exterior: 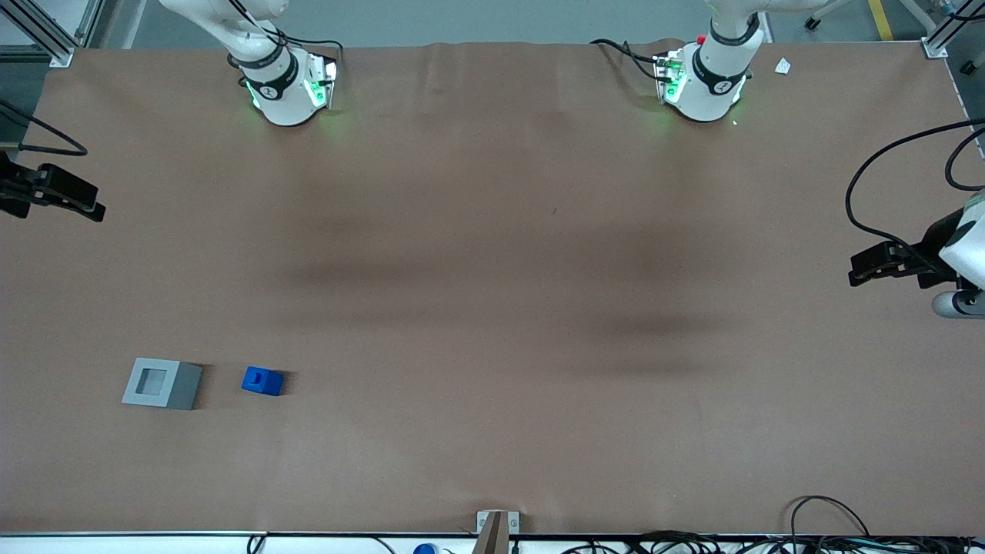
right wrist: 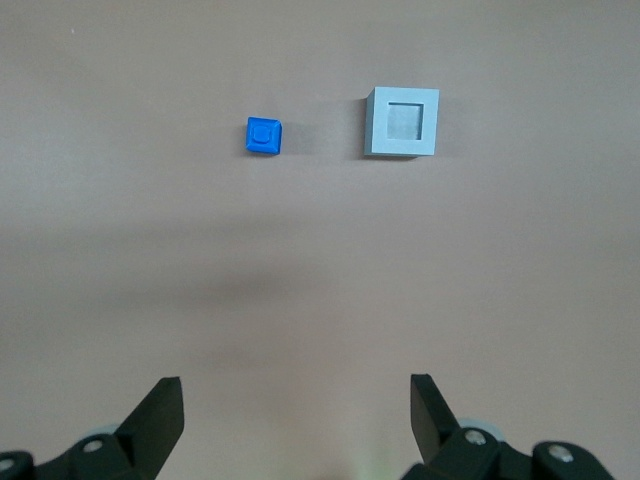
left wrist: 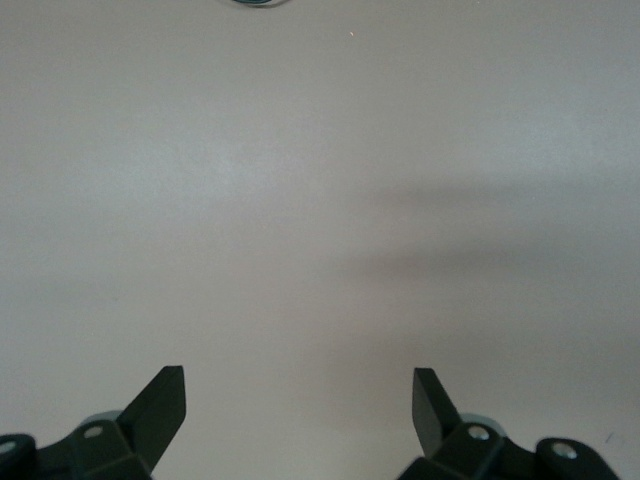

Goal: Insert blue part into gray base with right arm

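Note:
The blue part (exterior: 262, 381) sits on the brown table beside the gray base (exterior: 161, 383), a short gap between them, both toward the working arm's end and near the front camera. The base's square recess faces up and holds nothing. My right arm's gripper (exterior: 91, 208) hangs above the table edge, farther from the front camera than both blocks. In the right wrist view the gripper (right wrist: 297, 385) is open and empty, well apart from the blue part (right wrist: 264, 135) and the gray base (right wrist: 402, 121).
The two arm bases (exterior: 286, 88) (exterior: 704, 85) stand at the table edge farthest from the front camera. A metal bracket (exterior: 496, 527) and loose cables (exterior: 831, 523) lie along the nearest edge. A small white scrap (exterior: 782, 66) lies toward the parked arm's end.

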